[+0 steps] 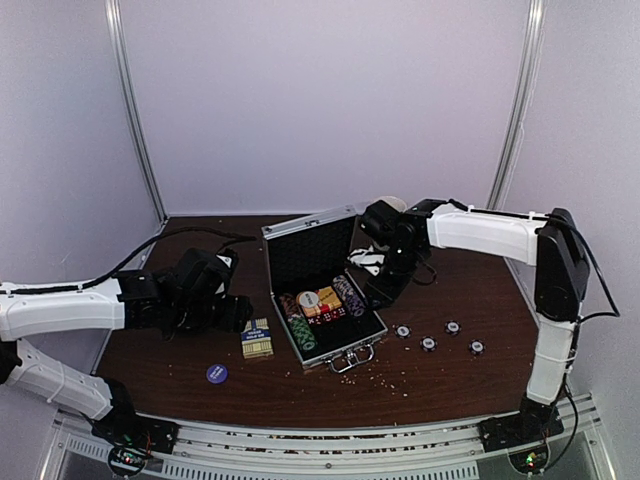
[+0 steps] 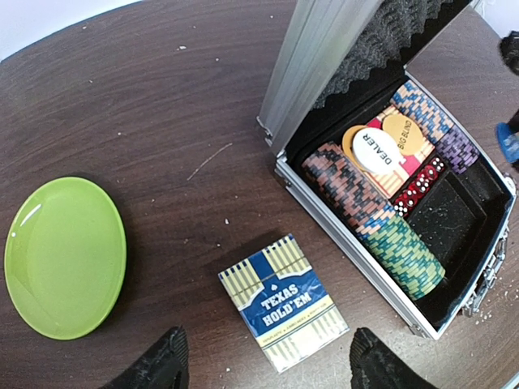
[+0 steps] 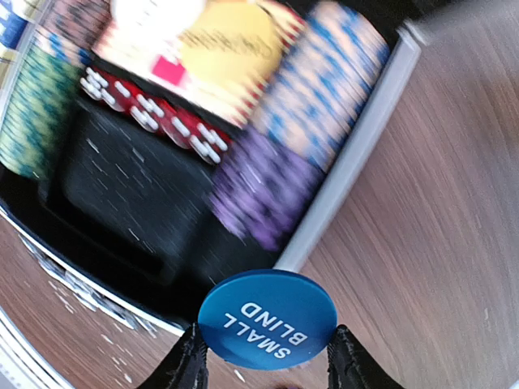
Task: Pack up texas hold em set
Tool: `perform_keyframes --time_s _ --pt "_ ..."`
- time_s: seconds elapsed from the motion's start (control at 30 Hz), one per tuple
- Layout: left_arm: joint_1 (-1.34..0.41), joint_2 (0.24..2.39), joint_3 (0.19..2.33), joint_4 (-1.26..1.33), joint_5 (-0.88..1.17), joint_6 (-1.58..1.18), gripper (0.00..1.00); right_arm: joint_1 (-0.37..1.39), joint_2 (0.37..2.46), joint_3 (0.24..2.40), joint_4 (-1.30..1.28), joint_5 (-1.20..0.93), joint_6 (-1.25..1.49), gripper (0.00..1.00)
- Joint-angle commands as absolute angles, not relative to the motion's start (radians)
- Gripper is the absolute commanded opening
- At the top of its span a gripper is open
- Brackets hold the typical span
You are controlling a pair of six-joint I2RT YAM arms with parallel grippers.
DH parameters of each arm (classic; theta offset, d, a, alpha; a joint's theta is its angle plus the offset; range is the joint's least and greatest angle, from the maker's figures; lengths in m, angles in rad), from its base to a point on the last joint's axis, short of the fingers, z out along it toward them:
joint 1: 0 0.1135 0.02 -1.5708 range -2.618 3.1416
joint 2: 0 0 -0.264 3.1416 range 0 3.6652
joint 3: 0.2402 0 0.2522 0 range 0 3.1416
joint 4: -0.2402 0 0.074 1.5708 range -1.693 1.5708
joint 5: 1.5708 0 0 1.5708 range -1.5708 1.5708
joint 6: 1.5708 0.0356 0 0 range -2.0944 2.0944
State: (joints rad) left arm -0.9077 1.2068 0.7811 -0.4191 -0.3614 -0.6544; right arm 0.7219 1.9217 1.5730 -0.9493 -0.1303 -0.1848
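Now right gripper (image 3: 263, 369) clamps blue SMALL BLIND button (image 3: 268, 318) beside open briefcase (image 1: 318, 252). Left gripper (image 2: 263, 365) spread wide, empty, over card deck box (image 2: 282, 301).

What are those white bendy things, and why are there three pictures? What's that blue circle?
Those are two robot arms, each ending in a two-fingered claw. One picture comes from a camera up high, looking down on the table. The other two come from little cameras on the arms' wrists, so you see what each claw sees.

On the table sits an open silver case with rows of poker chips, red dice and round buttons inside. Beside it lie a card box and a green plate. A few loose chips and another blue button lie nearby too.

The right claw is pinching the blue circle. It says SMALL BLIND and is a game button. The left claw is open, hovering over the card box.
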Motion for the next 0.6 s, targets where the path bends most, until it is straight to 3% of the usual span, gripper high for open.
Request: perform_keyframes --time_s 0.0,0.37,0.57 --pt "-0.905 1.149 0.758 -0.413 -0.391 -0.675 0.70 0.764 2.016 1.713 -0.969 -0.151 -0.188 0.40" --pt "-0.905 1.075 0.723 -0.450 -0.414 -0.706 0.70 0.838 2.284 2.094 -1.015 -0.095 -0.161 0.41" --pt "-0.905 1.055 0.712 -0.461 -0.424 -0.713 0.70 0.840 2.319 2.109 -1.027 -0.076 -0.158 0.42"
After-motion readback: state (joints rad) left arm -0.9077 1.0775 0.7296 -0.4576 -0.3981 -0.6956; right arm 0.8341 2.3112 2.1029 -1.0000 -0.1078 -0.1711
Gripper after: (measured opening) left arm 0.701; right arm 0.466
